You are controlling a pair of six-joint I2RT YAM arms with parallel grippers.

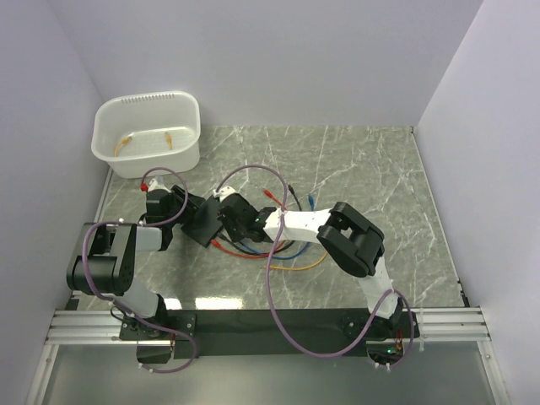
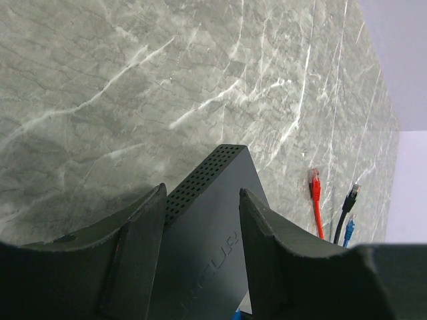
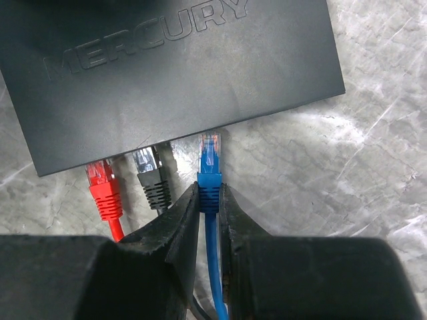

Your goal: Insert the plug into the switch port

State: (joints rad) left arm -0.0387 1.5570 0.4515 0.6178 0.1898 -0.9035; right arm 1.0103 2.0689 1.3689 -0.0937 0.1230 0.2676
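The switch (image 3: pixel 167 73) lies flat on the left half of the tabletop (image 1: pixel 380 186), abt midway btwn far and near edges. The left gripper is at its body, part open, not clamped on it. The blue plug (image 3: pixel 211 150) is pinched at its boot by the right gripper (image 3: pixel 209 193), jaws closed on it. Its clear tip is right at the switch's socket edge but is judged not yet seated. A red plug (image 3: pixel 101 179) and a black plug (image 3: pixel 148 167) are seen at the same edge beside it; whether they're fully home can't be told.

Step in hand, as judged: final push of the blue plug into a free port. The plug should be held square to the socket edge, no yaw. The port opening is hidden under the switch's top face in the right wrist view, so alignment is best taken from the neighbouring plugs' spacing. The push should be made straight along the cable axis, slowly, till the latch seats. The grip is on the soft boot, so slip or buckling is a risk. The switch should be braced firmly so it isn't shoved toward the far-left corner, where a white tub (image 1: pixel 148 135) stands. Snagging on the loose cables (image 1: pixel 305 265) nr the right arm should be avoided.
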